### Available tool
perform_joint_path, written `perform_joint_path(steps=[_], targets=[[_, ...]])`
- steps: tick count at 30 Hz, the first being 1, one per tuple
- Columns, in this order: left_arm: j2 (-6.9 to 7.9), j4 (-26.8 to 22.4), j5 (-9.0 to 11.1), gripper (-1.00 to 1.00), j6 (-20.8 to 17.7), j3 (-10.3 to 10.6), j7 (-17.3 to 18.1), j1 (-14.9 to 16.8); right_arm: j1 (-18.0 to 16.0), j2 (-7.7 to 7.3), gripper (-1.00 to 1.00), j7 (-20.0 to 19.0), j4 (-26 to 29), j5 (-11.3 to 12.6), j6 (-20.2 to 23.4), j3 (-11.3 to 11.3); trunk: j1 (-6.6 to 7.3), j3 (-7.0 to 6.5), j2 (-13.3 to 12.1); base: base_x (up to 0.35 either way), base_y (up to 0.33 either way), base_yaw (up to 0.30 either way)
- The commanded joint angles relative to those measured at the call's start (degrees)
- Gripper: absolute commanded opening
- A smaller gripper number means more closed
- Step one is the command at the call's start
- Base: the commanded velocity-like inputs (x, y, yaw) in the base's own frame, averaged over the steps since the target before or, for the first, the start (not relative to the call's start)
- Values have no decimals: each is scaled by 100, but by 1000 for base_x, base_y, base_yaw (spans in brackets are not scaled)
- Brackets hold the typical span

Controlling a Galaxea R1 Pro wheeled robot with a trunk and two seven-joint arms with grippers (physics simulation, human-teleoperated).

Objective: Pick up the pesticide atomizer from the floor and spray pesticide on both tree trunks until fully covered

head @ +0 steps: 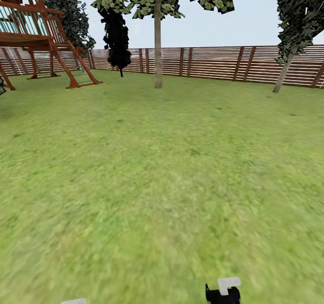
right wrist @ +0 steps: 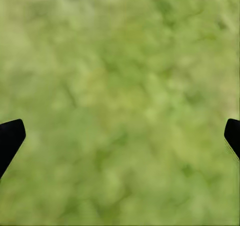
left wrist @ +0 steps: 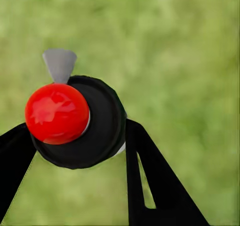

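Pesticide atomizer [left wrist: 80, 121], a dark round bottle with a red cap and a light-grey nozzle, sits clamped between the black fingers [left wrist: 150, 181] of the left gripper [left wrist: 75, 151], seen end-on above blurred grass. The right gripper [right wrist: 120, 136] has its black fingers [right wrist: 10, 138] spread wide apart with nothing between them; its white finger tab and black body show at the near edge of the head view [head: 223, 290]. Outward lies the wide green lawn [head: 162, 182], then, far and slightly left, a tall tree with a bare grey-brown trunk [head: 158, 47] before the brown slatted fence [head: 211, 63]; a red-brown wooden play tower [head: 40, 38] stands far left. Pickup looks done, and the carry to the tree is in hand. Next calls for closing on that trunk and aiming the nozzle at it. No other containers are visible.
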State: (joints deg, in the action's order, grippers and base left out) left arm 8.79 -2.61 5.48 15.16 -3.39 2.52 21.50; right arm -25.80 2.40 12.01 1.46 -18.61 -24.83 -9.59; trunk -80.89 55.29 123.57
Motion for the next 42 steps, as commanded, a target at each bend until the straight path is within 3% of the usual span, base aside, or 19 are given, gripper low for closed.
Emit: perform_joint_path(steps=[1,42], targets=[[0,6,41,-100,14,-30,29,3,-4,0,100,25,-5,-62,-13,-43,-3,5,2,338,0,0],[0,6,41,-100,19,-30,29,3,-4,15,100,30,-5,-57,-13,-43,-3,5,2,338,0,0]])
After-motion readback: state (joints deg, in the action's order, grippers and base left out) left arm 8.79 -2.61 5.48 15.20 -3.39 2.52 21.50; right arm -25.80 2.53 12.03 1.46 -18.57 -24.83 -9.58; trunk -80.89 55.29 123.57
